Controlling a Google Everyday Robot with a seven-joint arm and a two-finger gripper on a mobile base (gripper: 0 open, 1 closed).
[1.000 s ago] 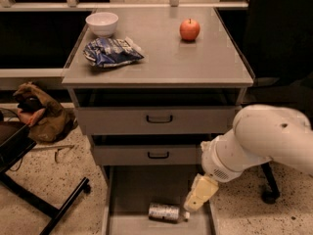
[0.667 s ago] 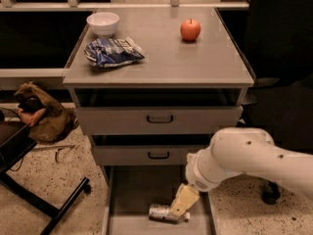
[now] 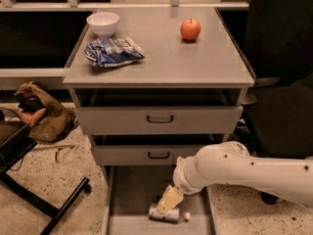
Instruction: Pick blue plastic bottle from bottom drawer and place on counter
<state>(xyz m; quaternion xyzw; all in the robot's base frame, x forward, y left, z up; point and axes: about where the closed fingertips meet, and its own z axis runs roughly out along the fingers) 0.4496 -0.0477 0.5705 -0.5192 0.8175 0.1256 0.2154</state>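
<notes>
The blue plastic bottle (image 3: 165,215) lies on its side on the floor of the open bottom drawer (image 3: 128,199), white cap pointing right. My gripper (image 3: 168,200) reaches down from the white arm at the right and sits right over the bottle's middle, touching or nearly touching it. The counter (image 3: 161,58) is the broad grey top of the cabinet, above the two shut drawer fronts.
On the counter stand a white bowl (image 3: 102,23), a blue-and-white snack bag (image 3: 112,51) and a red apple (image 3: 190,30). A brown bag (image 3: 41,114) lies on the floor at the left, beside a black chair base (image 3: 44,199).
My arm has swung left and down, bringing the gripper from the drawer's right side to directly over the bottle. The bottle has not moved.
</notes>
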